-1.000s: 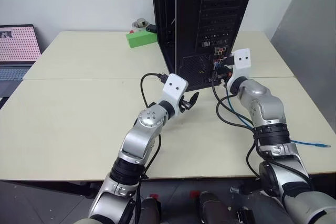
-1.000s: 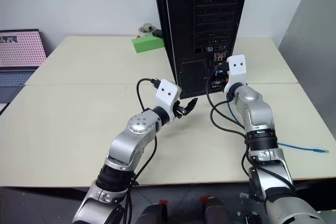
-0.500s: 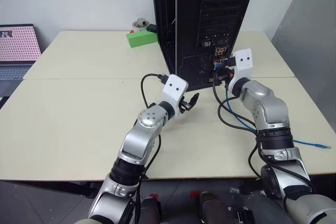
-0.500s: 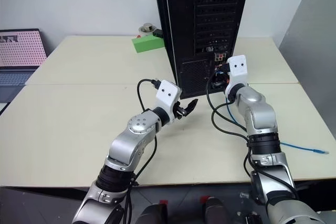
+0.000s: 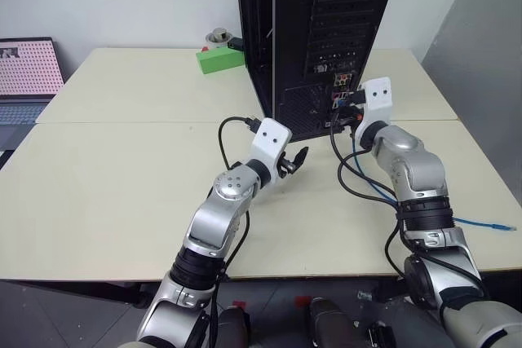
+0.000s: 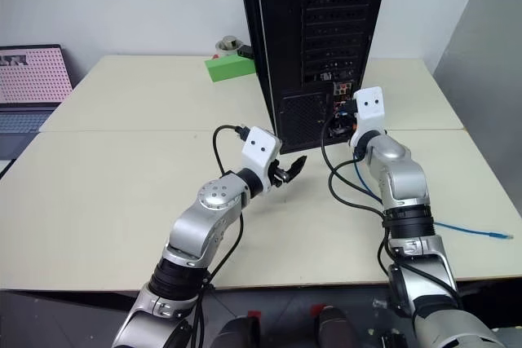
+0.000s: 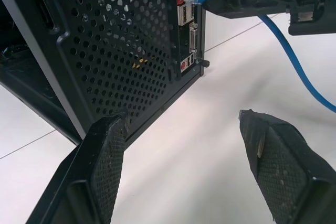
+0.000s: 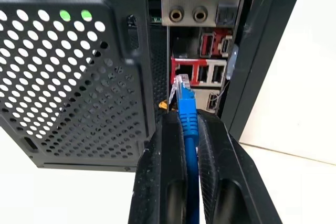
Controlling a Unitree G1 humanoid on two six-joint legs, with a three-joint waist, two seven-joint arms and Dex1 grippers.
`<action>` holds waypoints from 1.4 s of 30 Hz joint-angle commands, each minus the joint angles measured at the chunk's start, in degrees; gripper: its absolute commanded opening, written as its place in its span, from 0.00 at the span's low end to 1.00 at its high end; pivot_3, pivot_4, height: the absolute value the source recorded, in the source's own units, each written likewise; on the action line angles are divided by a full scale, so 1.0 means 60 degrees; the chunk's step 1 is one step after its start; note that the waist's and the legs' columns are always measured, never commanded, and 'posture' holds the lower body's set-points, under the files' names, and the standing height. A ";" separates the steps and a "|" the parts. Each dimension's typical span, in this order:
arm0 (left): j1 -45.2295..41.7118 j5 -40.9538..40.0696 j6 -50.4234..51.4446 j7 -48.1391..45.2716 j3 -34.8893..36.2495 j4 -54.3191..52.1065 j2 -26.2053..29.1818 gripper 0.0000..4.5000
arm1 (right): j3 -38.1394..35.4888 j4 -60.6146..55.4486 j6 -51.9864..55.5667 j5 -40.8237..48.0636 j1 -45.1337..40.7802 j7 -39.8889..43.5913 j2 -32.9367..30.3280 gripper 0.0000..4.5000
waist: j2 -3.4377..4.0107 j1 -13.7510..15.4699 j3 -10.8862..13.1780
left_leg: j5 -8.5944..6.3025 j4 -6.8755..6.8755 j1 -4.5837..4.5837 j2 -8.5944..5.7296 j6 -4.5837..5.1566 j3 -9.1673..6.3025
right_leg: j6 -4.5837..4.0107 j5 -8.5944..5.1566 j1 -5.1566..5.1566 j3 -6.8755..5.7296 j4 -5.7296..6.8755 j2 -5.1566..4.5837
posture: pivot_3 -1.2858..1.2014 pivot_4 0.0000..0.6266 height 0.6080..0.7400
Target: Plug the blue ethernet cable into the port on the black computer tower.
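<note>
Right gripper (image 8: 188, 129) pinching blue ethernet cable (image 8: 190, 129), clear plug tip meeting port (image 8: 184, 73) on black computer tower (image 5: 314, 30); seating unclear. Left gripper (image 7: 184, 129) hovering wide, empty, near tower's base, open table (image 5: 122, 169) leftward.

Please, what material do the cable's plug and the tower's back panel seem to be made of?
The plug on the blue ethernet cable looks like clear glossy plastic: it is see-through. The black computer tower panel looks like black-painted sheet metal, matte, punched with round holes.

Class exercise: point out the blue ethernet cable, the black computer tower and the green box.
blue ethernet cable (image 8: 188, 115), right wrist view: boot behind plug.
black computer tower (image 5: 326, 6), left eye view: back panel.
green box (image 5: 218, 60), left eye view: top face.
</note>
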 commanded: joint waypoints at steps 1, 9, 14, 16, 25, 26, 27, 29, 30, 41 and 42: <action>-0.0062 0.0074 -0.0171 0.0028 0.0038 -0.0302 -0.0044 0.79 | -0.0207 -0.0081 -0.0233 0.0072 -0.0409 0.0030 0.0009 0.01 | 0.0000 0.0000 0.0000 | 0.0000 0.0000 0.0000 0.0000 0.0000 0.0000 | 0.0000 0.0000 0.0000 0.0000 0.0000 0.0000 | 0.52 0.24 1.00; -0.0051 0.0063 -0.0159 0.0010 0.0049 -0.0304 -0.0031 0.79 | -0.0286 0.0150 -0.0346 0.0045 -0.0508 -0.0085 0.0020 0.01 | 0.0000 -0.0002 0.0000 | 0.0000 0.0000 0.0000 0.0000 0.0000 0.0000 | 0.0000 0.0000 0.0000 0.0000 0.0001 0.0000 | 0.52 0.24 1.00; -0.0049 0.0061 -0.0157 -0.0003 0.0047 -0.0301 -0.0021 0.79 | -0.0437 0.0293 -0.0295 0.0112 -0.0564 -0.0229 0.0103 0.01 | 0.0000 -0.0002 0.0000 | 0.0000 0.0000 0.0000 0.0000 0.0000 0.0000 | 0.0000 0.0000 -0.0001 0.0001 0.0001 0.0000 | 0.52 0.24 1.00; -0.0047 0.0062 -0.0161 -0.0001 0.0050 -0.0297 -0.0020 0.79 | -0.0493 0.0325 -0.0299 0.0129 -0.0582 -0.0252 0.0144 0.01 | 0.0000 -0.0001 0.0000 | 0.0000 0.0000 -0.0001 0.0000 0.0000 0.0000 | -0.0001 0.0001 -0.0001 0.0000 0.0001 0.0000 | 0.52 0.24 1.00; -0.0054 0.0067 -0.0163 0.0011 0.0057 -0.0273 -0.0024 0.79 | -0.0609 0.0487 -0.0411 0.0071 -0.0795 -0.0404 0.0349 0.01 | 0.0000 -0.0002 0.0000 | 0.0000 0.0000 -0.0002 0.0000 0.0000 0.0000 | 0.0000 0.0000 -0.0001 -0.0001 0.0000 0.0000 | 0.52 0.24 1.00; -0.0054 0.0065 -0.0159 0.0013 0.0058 -0.0274 -0.0027 0.79 | -0.0596 0.0497 -0.0433 0.0048 -0.0832 -0.0449 0.0378 0.01 | 0.0000 -0.0002 0.0000 | 0.0000 0.0000 -0.0002 0.0000 0.0000 0.0000 | 0.0000 0.0000 -0.0001 0.0000 0.0000 0.0000 | 0.52 0.24 1.00; -0.0053 0.0063 -0.0156 0.0014 0.0058 -0.0275 -0.0030 0.79 | -0.0581 0.0509 -0.0455 0.0025 -0.0867 -0.0491 0.0406 0.01 | 0.0000 -0.0003 0.0000 | 0.0000 0.0000 -0.0002 0.0000 0.0000 0.0000 | -0.0001 0.0001 -0.0001 0.0000 0.0000 0.0000 | 0.52 0.24 1.00; -0.0050 0.0058 -0.0148 0.0020 0.0060 -0.0275 -0.0040 0.79 | -0.0559 0.0542 -0.0497 -0.0008 -0.0931 -0.0586 0.0462 0.01 | 0.0000 -0.0004 0.0000 | 0.0000 0.0000 -0.0002 0.0000 0.0000 0.0000 | 0.0000 0.0000 -0.0002 0.0001 0.0000 0.0000 | 0.52 0.24 1.00; -0.0049 0.0055 -0.0143 0.0024 0.0059 -0.0278 -0.0047 0.79 | -0.0546 0.0576 -0.0526 -0.0024 -0.0973 -0.0640 0.0498 0.01 | 0.0000 -0.0006 0.0000 | 0.0000 0.0000 -0.0002 0.0000 0.0000 0.0000 | -0.0001 0.0001 -0.0003 0.0001 0.0001 0.0000 | 0.52 0.24 1.00; -0.0061 0.0071 -0.0133 0.0058 0.0062 -0.0283 -0.0077 0.79 | -0.0481 0.1343 -0.0934 -0.0115 -0.1394 -0.0716 0.0557 0.01 | 0.0000 -0.0077 0.0000 | 0.0000 0.0001 -0.0003 0.0000 0.0000 0.0001 | 0.0004 0.0002 -0.0010 0.0005 0.0009 0.0001 | 0.52 0.24 1.00; -0.0056 0.0074 -0.0129 0.0059 0.0066 -0.0290 -0.0069 0.79 | -0.0479 0.1337 -0.0919 -0.0106 -0.1377 -0.0675 0.0530 0.01 | 0.0000 -0.0083 0.0000 | 0.0001 0.0001 -0.0003 0.0000 0.0000 0.0001 | 0.0004 0.0002 -0.0010 0.0005 0.0010 0.0001 | 0.52 0.24 1.00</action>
